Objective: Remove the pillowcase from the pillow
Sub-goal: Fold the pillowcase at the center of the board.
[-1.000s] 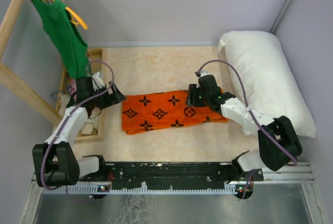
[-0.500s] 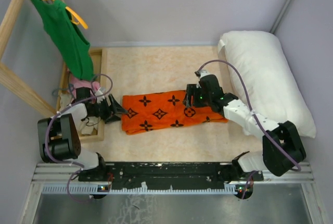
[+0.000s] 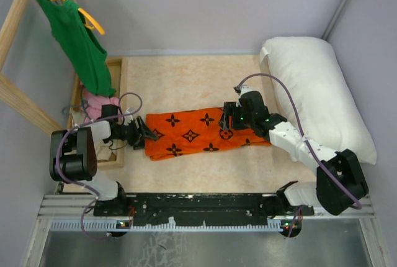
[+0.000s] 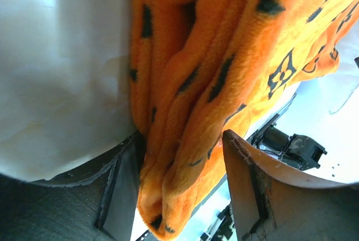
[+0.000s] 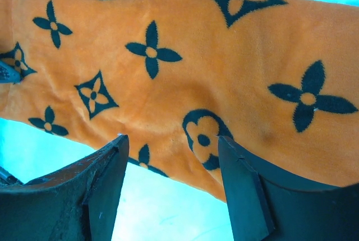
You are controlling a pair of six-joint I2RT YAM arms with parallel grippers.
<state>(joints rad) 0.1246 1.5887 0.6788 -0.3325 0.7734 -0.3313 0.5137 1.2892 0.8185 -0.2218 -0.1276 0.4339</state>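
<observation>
The orange pillowcase point(image 3: 201, 131) with black motifs lies folded flat on the table, off the pillow. The white pillow point(image 3: 319, 93) lies bare at the right. My left gripper point(image 3: 144, 136) is low at the pillowcase's left edge. In the left wrist view point(image 4: 182, 196) its jaws are open, with a bunched fold of the pillowcase point(image 4: 224, 73) between them; the fold touches one finger point(image 4: 120, 190) and is apart from the other. My right gripper point(image 3: 228, 119) hovers over the pillowcase's right part. In the right wrist view point(image 5: 171, 157) it is open and empty above the fabric point(image 5: 168, 78).
A green tank top point(image 3: 77, 37) hangs on a wooden rack point(image 3: 15, 18) at the far left. A pink cloth point(image 3: 96, 102) lies in a wooden tray point(image 3: 119, 93) beside the left arm. A black rail point(image 3: 211, 205) runs along the near edge.
My left arm has folded in and lowered, bringing its gripper rightward to the pillowcase's left edge, now around a fold. The right gripper has barely moved.
</observation>
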